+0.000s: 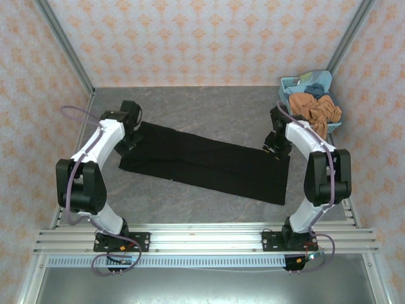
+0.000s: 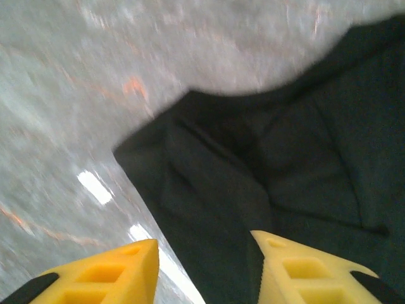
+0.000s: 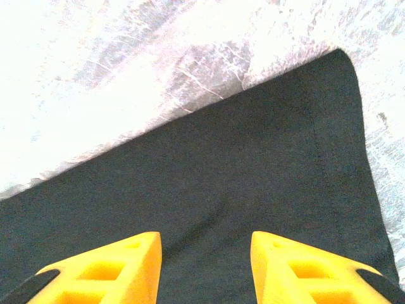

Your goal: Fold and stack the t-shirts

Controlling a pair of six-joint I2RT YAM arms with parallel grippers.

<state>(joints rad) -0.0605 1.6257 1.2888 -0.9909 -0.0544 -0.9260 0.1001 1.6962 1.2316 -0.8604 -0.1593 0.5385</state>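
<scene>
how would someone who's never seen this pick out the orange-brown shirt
Look to the far right corner of the grey table, where a pale blue basket sits. The orange-brown shirt is the crumpled heap piled in it. Its warm colour sets it apart from the bluish cloth behind it and the black t-shirt lying flat on the table.

black t-shirt (image 1: 202, 161): matt cloth, smooth, stitched hem | tabletop (image 1: 209, 107): grey marbled stone look, slight sheen with glare | left hand (image 2: 204, 240), right hand (image 3: 205, 235): yellow matt plastic | basket (image 1: 291, 82): pale blue plastic | orange-brown t-shirt (image 1: 319, 111): crumpled soft cloth | rails (image 1: 209, 239): bare ridged metal
</scene>
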